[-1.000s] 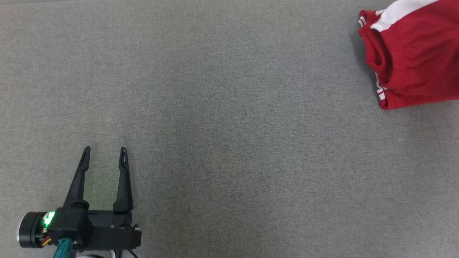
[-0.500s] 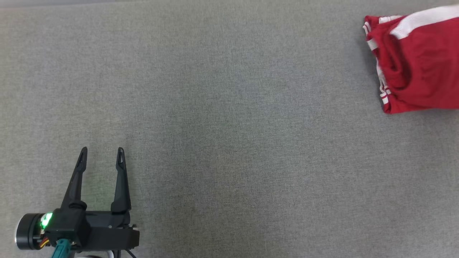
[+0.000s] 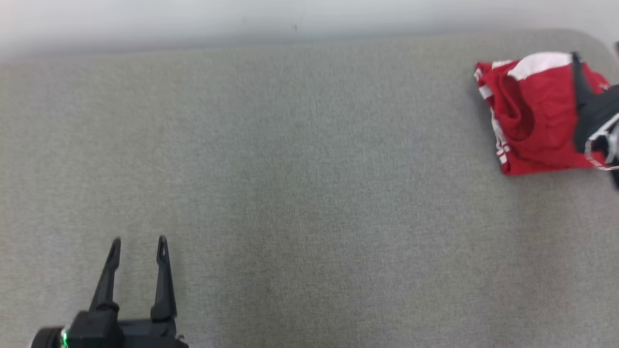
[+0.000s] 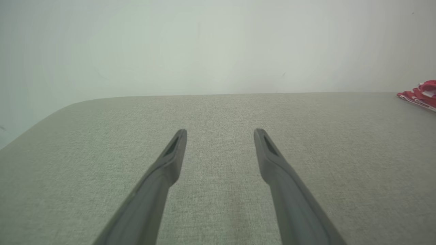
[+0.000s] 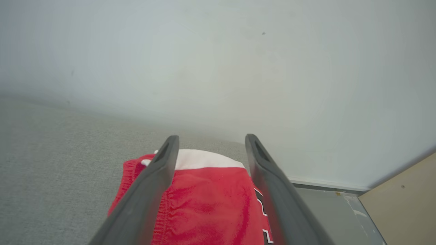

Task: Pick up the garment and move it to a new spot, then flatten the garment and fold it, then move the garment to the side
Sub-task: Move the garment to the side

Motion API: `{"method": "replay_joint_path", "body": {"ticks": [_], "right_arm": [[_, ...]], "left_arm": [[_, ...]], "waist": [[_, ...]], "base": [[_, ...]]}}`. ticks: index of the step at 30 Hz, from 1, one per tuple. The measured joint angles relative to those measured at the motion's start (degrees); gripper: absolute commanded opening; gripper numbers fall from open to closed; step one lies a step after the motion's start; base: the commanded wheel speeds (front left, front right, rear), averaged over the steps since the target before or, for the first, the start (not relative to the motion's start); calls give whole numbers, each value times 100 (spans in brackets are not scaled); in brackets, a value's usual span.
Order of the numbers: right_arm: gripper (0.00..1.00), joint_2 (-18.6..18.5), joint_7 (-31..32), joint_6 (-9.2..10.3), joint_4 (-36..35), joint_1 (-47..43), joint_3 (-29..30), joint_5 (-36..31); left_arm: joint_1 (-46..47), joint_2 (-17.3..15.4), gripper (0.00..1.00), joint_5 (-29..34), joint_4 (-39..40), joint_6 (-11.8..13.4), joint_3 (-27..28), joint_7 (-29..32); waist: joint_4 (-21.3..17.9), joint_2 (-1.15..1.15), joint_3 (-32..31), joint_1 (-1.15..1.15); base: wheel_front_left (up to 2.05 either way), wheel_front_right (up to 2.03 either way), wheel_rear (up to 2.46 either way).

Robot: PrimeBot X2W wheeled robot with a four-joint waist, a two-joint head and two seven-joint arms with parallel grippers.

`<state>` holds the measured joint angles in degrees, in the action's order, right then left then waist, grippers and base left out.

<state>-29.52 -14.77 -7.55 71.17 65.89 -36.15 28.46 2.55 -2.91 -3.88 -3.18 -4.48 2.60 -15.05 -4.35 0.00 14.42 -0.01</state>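
Now: red garment bunched at the far right corner, both claws wide open

A grey fabric-covered surface [image 3: 309,193] runs across the head view, with a pale wall [image 4: 218,44] rising behind its far edge. In the right wrist view a strip of grey floor [image 5: 327,204] and a light wooden board [image 5: 405,200] show past the surface's rounded corner.

The garment [image 3: 532,116], red with white trim, lies in a folded, slightly rumpled bundle on the surface near that far right corner, well apart from the left arm. From the left wrist camera just its edge shows, at the right side.

The left gripper [image 3: 139,241] sits at the lower left of the head view, above bare grey cloth. Its two dark fingers are spread apart and nothing is between them.

The right gripper [image 5: 212,137] hangs over the right part of the garment, with its jaws spread wide and gripping nothing. Red cloth shows between and beneath its fingers, though whether they touch it cannot be told.

A white band [image 3: 539,63] crosses the garment's far edge. Red-and-white striped trim [image 3: 498,145] runs down its left side. A small green light [image 3: 64,338] glows on the left gripper's body.
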Motion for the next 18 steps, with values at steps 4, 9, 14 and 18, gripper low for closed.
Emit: {"method": "replay_joint_path", "body": {"ticks": [4,9,14,18], "right_arm": [[100,91,-23,0,-790,-429,544,80],[100,267,-34,0,-2226,-1779,1857,-343],[100,918,-35,0,-3553,-3239,2970,-1137],[100,1507,-35,0,-4642,-4209,3487,-1550]], "left_arm": [[-148,2,100,-20,-11,68,8,0],[-309,1,100,-76,-12,94,41,0],[-388,2,100,-124,-10,124,36,0],[-467,1,100,-124,-26,119,19,0]], "waist": [[29,-1,-197,0],[102,0,-464,-1],[248,0,-654,-1],[398,-1,-774,-1]], "base": [[0,0,0],[0,0,0],[0,0,0],[0,0,0]]}}
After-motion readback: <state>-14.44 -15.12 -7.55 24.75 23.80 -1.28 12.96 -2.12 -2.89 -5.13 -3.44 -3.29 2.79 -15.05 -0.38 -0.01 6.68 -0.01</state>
